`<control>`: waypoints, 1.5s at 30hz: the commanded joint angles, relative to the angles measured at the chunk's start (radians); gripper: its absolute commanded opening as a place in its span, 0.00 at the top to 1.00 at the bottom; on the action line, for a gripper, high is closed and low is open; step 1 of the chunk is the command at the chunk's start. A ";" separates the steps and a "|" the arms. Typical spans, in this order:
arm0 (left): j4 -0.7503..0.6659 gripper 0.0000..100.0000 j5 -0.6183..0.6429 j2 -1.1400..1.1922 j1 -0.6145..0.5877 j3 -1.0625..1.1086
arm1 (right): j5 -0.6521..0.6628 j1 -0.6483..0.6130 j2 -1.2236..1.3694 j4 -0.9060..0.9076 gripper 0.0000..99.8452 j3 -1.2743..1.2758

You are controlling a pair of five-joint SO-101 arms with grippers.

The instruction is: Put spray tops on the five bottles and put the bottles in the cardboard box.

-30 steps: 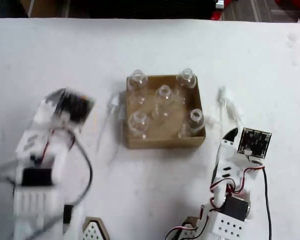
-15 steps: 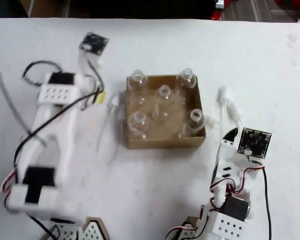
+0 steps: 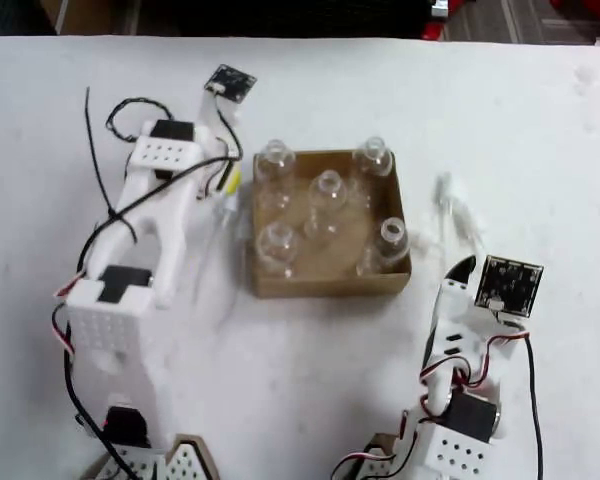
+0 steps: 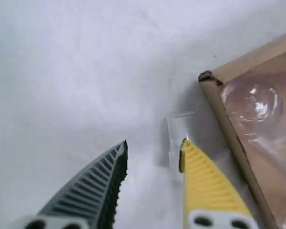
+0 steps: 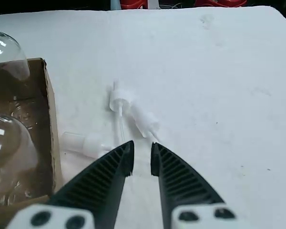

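A cardboard box (image 3: 325,280) stands mid-table with several clear bottles in it, none capped, such as the middle bottle (image 3: 327,192). A white spray top (image 3: 223,213) lies on the table just left of the box. My left gripper (image 3: 223,188) hangs over it, open. In the left wrist view the spray top (image 4: 175,136) lies just past the yellow fingertip (image 4: 188,152), beside the box corner (image 4: 207,78). Right of the box lie more spray tops (image 3: 452,205). My right gripper (image 3: 458,272) sits short of them, open by a narrow gap; up close, spray tops (image 5: 119,99) lie beyond my right gripper (image 5: 141,160).
The white table (image 3: 540,130) has free room at the back and far right. Loose black cables (image 3: 110,125) trail from the left arm. A bottle (image 4: 252,98) sits in the box corner nearest the left gripper.
The left arm has swung from the near left up to the box's left side, bringing its gripper over the spray top there. The right arm has kept still.
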 commanded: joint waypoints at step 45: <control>0.141 0.76 0.121 0.031 -0.177 -0.129 | -0.003 0.010 -0.007 -0.004 0.95 0.009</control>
